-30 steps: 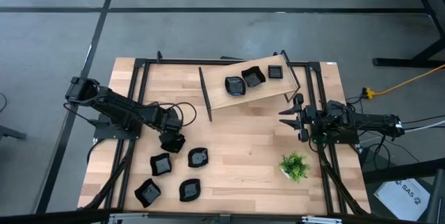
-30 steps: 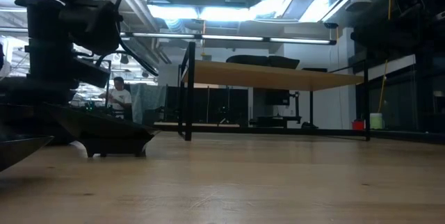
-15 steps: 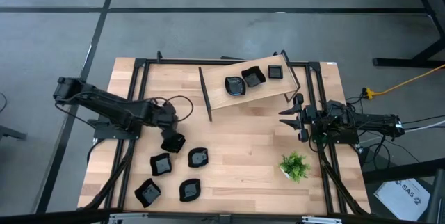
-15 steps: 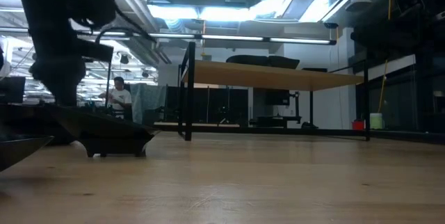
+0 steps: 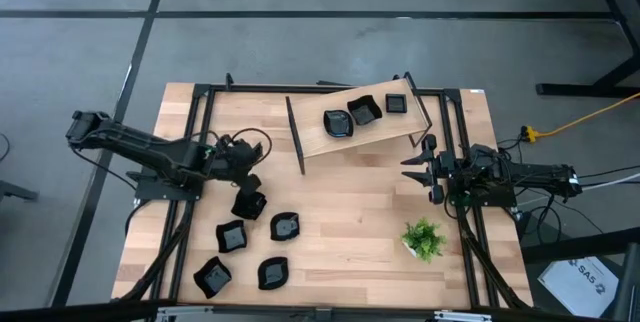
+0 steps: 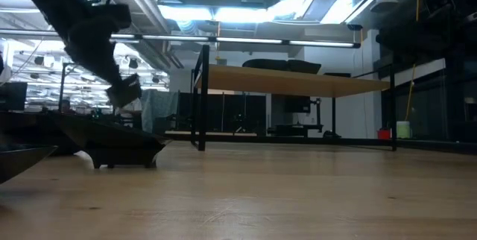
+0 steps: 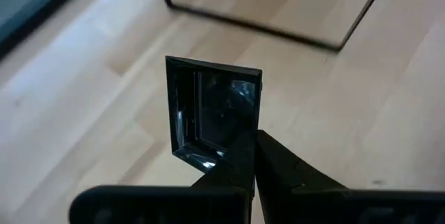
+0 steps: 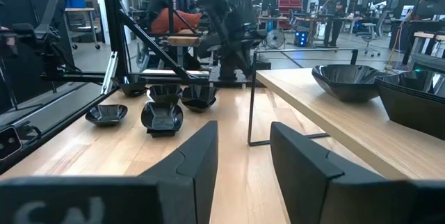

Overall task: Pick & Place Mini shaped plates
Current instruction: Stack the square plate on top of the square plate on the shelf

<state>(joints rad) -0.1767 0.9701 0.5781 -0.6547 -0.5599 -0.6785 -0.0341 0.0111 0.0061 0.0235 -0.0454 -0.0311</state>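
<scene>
My left gripper is shut on a square glossy black mini plate, left of the table's middle. Several more black mini plates lie on the wood nearer the front, among them one and another. Three plates rest on a raised wooden shelf at the back. At the right edge my right gripper stands open and level with nothing between its fingers. My left gripper pinches the square plate's rim between its two fingers, at the side nearest the wrist and close to a corner. The fingers slant down from the table's left. The plate is tilted, its hollow toward the wrist camera; its low edge is clear of the table.
A small green potted plant stands at the front right. Black frame rails run along both sides of the table, and the shelf's thin black legs stand between my left gripper and the shelf.
My left arm has drawn its elbow back toward the table's left edge while the gripper has risen and tipped from steeply down to a slant. It has stayed shut on the square plate, which has risen with it.
</scene>
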